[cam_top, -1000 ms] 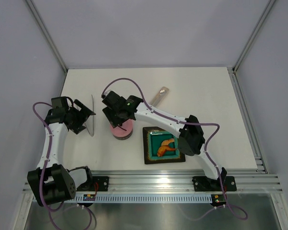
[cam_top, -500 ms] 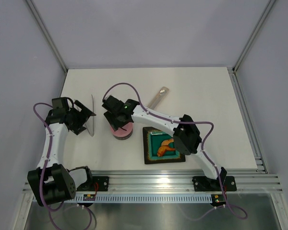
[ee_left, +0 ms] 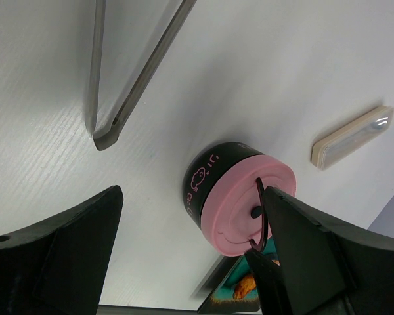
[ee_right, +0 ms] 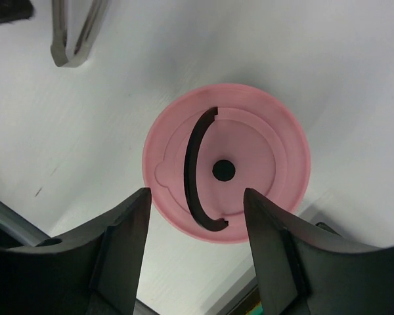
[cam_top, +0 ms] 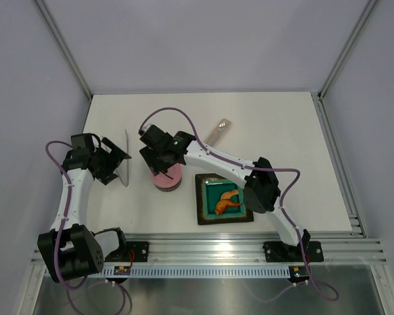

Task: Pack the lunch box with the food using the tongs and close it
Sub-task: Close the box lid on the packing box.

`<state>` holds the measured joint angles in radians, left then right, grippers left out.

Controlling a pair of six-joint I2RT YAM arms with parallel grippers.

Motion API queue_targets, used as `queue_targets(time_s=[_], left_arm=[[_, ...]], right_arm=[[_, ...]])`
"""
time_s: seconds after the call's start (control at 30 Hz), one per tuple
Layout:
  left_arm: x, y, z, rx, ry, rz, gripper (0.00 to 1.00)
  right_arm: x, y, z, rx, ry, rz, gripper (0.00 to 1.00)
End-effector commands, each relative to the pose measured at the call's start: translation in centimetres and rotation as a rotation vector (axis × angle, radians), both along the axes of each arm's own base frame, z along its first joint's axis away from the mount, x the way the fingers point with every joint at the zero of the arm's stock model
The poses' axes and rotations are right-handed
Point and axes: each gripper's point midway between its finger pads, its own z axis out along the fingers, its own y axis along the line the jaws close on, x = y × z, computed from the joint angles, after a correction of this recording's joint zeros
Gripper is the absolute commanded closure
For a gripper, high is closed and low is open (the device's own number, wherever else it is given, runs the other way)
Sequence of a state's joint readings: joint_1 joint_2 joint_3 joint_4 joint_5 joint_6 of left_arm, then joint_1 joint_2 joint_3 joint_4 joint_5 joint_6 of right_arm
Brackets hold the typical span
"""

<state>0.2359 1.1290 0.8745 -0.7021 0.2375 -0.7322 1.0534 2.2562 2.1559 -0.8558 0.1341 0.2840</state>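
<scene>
**Right gripper poised over the covered lunch box, tongs lying unused**

Seen from overhead, my right gripper [cam_top: 161, 156] hung directly above the lunch box [cam_top: 166, 178], just left of frame centre. Its jaws stood roughly half open and gripped nothing. In the right wrist view, its 2 fingers [ee_right: 128, 243] framed the lower edge of the pink lid [ee_right: 262, 131]. The lid sat flat on the box with its black handle [ee_right: 189, 167] standing up. I judged the gripper was placed there to deal with the lid, because a covered box cannot take food.

My left gripper [cam_top: 113, 161] hovered at the left of the frame, jaws spread wide and empty. It was just beside the tongs [cam_top: 126, 157], which lay flat on the table [cam_top: 282, 131]. I read that position as readiness to pick up the tool meant for the food.

The food [cam_top: 227, 201], orange pieces, lay on the teal plate [cam_top: 199, 200] just right of the box, so packing was not yet done. A flat silvery utensil [cam_top: 218, 130] lay apart, above centre.
</scene>
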Motion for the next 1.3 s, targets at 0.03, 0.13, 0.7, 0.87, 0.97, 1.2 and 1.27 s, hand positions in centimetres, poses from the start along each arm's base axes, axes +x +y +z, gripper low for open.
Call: queue_targets(time_s=[0.03,0.13,0.7,0.87,0.97,1.2,1.27], left_arm=[[0.5,0.5,0.2,0.023,-0.031,0.002,0.08],[0.5,0.5,0.2,0.023,-0.031,0.004,0.08],[0.7,0.4,-0.1,0.018,-0.029,0.001,0.08],[0.8,0.4,0.1,0.018,-0.034,0.0,0.08],[0.8,0.5,0.0,0.019,-0.033,0.001,0.08],[0.7,0.4,-0.1,0.015,-0.028,0.0,0.08],[0.7,0.4,-0.1,0.016,-0.029,0.0,0.08]], right_arm=[[1.6,-0.2,6.9,0.096,-0.115,-0.029,0.34],[1.6,-0.2,5.6,0.067,-0.102,-0.031,0.34],[1.3,-0.6,1.0,-0.036,-0.041,-0.02,0.33],[1.3,-1.1,6.2,0.06,-0.109,-0.033,0.33],[1.2,-1.8,7.4,0.078,-0.132,-0.043,0.33],[0.1,-2.4,2.8,0.023,-0.056,-0.057,0.34],[-0.3,-2.4,0.8,0.003,-0.03,-0.052,0.34]])
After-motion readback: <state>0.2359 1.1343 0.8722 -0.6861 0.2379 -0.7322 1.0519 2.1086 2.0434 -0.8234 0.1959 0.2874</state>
